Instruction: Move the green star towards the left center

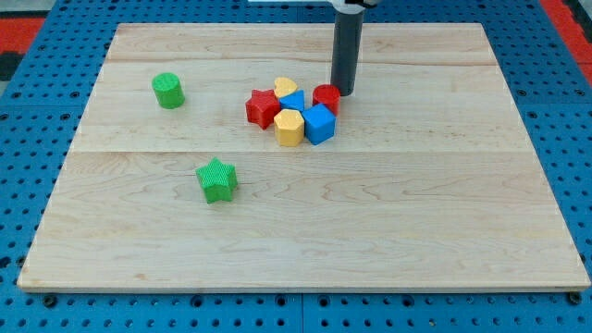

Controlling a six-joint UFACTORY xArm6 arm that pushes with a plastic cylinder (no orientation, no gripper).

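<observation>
The green star (217,179) lies on the wooden board (416,213), left of centre and below the middle. My tip (344,92) is well to the upper right of it, at the top right edge of a cluster of blocks, right beside the red cylinder (326,96). The tip is far from the green star and does not touch it.
The cluster near the board's centre holds a red star (264,107), a yellow heart-shaped block, a yellow hexagonal block, a blue cube (320,123) and a small blue block (294,101). A green cylinder (168,91) stands at the upper left.
</observation>
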